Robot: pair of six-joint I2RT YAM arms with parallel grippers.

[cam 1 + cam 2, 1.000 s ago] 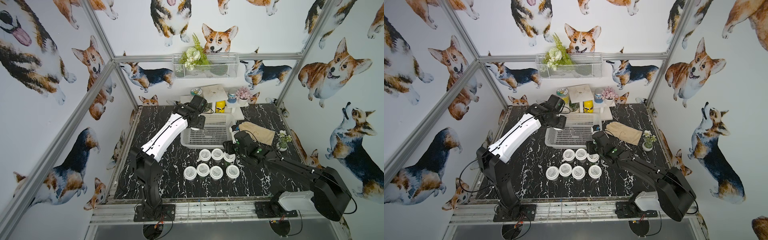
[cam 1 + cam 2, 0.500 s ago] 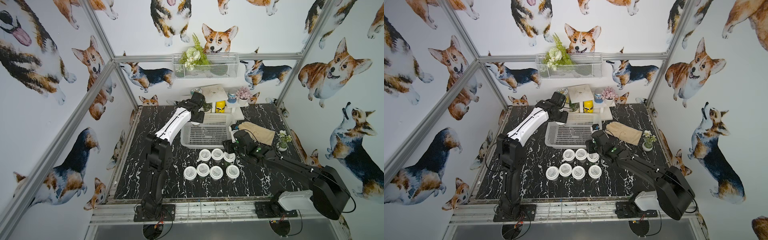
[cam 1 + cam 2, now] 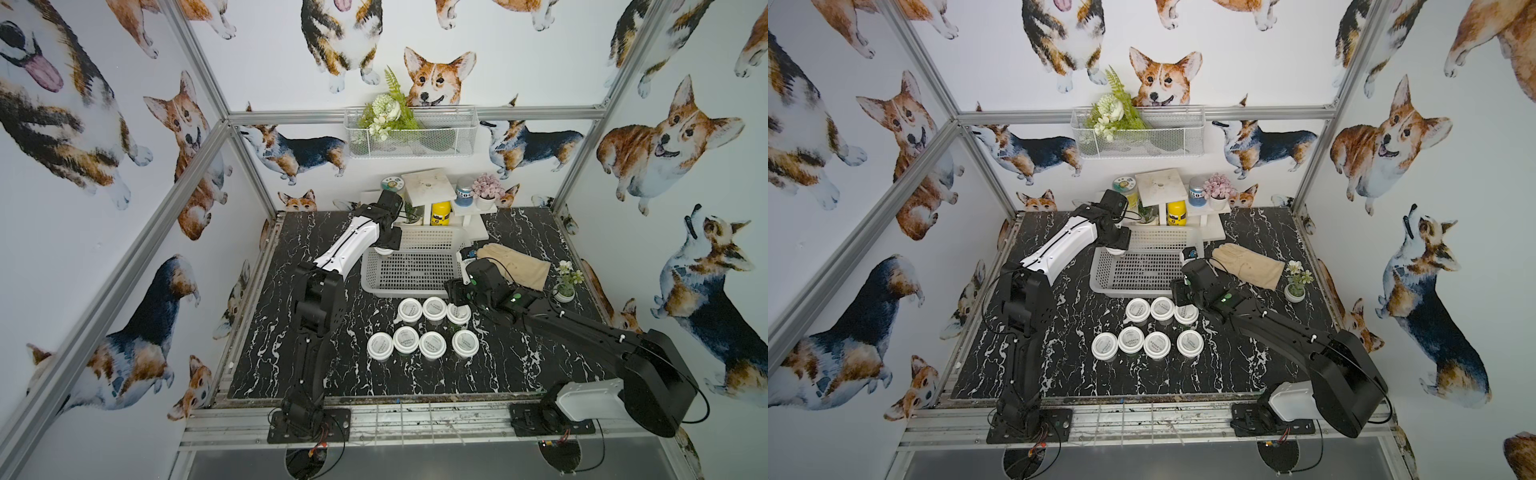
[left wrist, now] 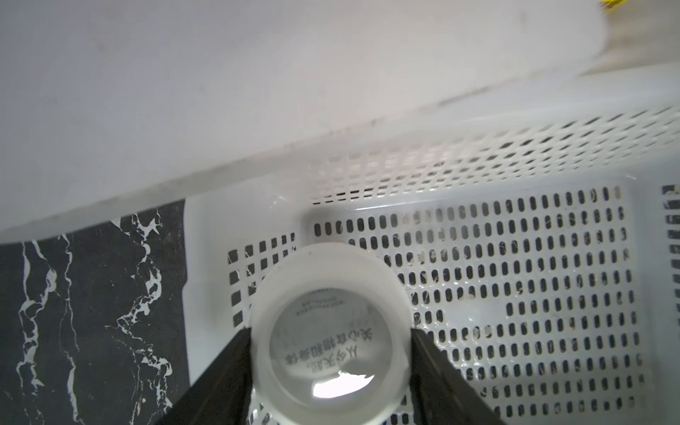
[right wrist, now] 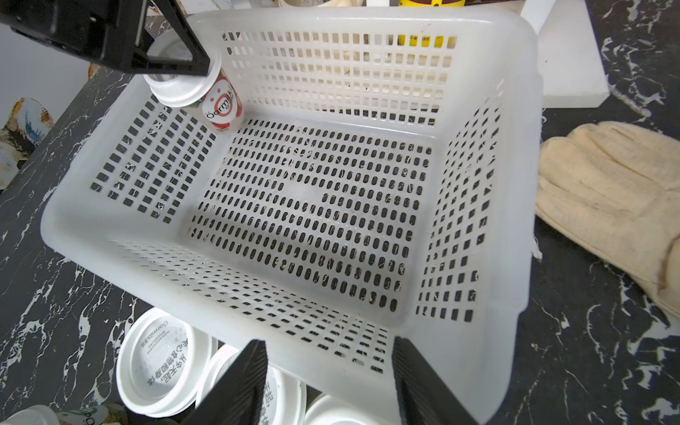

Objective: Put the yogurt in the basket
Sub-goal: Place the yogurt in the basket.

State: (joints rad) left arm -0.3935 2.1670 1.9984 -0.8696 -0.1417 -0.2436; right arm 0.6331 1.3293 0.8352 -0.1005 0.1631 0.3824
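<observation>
Black marbled tabletop (image 3: 415,384) carries the white slotted basket (image 3: 411,289). The left gripper (image 4: 331,333) pinches one yogurt cup (image 5: 223,106), tilted, inside its far left corner. The right gripper (image 5: 327,344), jaws spread on nothing, hangs at the near rim, beside seven cups (image 3: 432,345) grouped outside.

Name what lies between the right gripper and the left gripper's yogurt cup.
The basket: its near wall and bare slotted floor stretch between the right gripper and the yogurt cup held by the left gripper, as the right wrist view shows.
</observation>
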